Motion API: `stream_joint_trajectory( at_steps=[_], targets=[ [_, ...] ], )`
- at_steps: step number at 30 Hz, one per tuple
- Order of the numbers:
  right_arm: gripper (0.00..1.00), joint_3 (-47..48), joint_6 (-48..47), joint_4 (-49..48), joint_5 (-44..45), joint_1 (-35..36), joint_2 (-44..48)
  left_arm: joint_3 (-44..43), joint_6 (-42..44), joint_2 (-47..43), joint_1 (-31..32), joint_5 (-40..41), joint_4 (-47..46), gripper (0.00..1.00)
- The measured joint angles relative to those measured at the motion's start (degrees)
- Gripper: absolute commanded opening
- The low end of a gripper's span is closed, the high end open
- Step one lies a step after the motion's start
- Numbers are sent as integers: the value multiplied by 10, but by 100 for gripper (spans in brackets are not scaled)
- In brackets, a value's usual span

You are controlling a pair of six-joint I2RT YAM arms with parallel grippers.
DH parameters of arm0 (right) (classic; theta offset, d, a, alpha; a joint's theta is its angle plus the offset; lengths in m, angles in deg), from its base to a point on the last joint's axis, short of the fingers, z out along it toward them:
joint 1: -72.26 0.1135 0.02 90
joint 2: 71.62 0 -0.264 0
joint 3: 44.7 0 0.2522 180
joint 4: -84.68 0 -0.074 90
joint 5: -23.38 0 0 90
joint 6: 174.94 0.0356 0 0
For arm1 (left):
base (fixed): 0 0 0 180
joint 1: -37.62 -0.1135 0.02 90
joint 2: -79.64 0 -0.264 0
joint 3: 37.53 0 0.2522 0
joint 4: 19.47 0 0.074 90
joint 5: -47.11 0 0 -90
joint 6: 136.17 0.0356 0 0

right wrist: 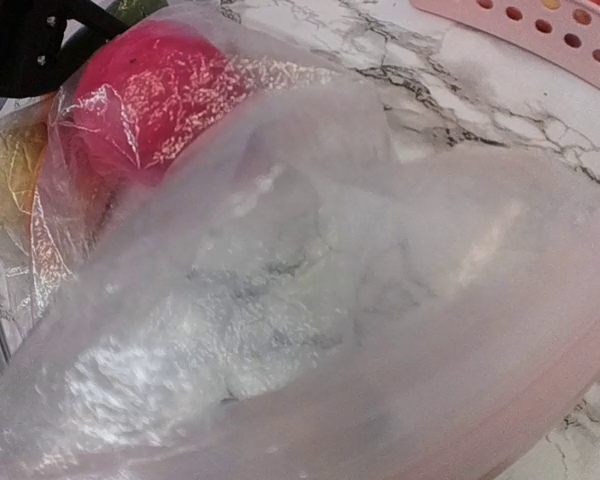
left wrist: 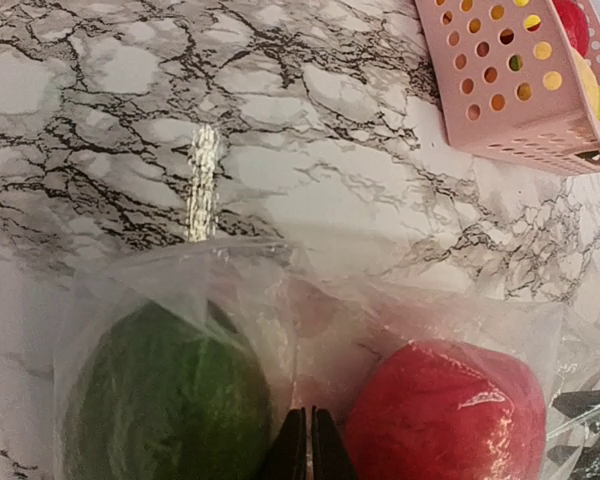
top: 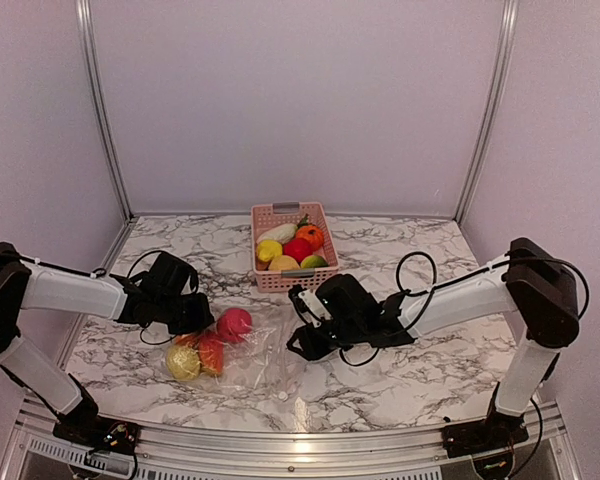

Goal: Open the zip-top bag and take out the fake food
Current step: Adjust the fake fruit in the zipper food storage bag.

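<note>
Marbled worktop (top: 430,380) carries the zip-top bag (top: 255,355) lengthwise left-right, fake food (top: 208,350) bunched at its left end; my left gripper (left wrist: 302,445) pinches it, and whether my right gripper (top: 302,335) grips I cannot tell.

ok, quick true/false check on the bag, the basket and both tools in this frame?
1. The pink basket holds several pieces of fake food. True.
2. The zip-top bag is empty. False: a red piece and a yellow piece sit inside it.
3. The left tool has its fingers spread wide. False: they are pressed together on the bag's plastic.
4. The bag lies on the table between the left tool and the right tool. True.
5. The white radish is in the bag. False: it lies in the basket.
</note>
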Motion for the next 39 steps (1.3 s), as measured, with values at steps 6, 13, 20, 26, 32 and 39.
stream_joint_trajectory(
  at_steps=[6,13,20,26,32,39],
  targets=[
    [38,-3,1,-4,-2,0,-9,-30,24,-15,1,5,42,4],
    [38,-3,1,-6,-4,0,-13,-76,35,-63,22,14,73,4],
    [38,-3,1,-7,-5,0,-18,-78,27,-72,44,16,82,4],
    [38,-3,0,-7,-4,0,-18,-67,13,-53,50,20,80,4],
    [37,-3,0,-7,-4,0,-18,-48,5,-24,55,20,72,4],
    [38,-3,0,-7,-4,0,-18,-47,3,4,65,20,49,4]
  ],
)
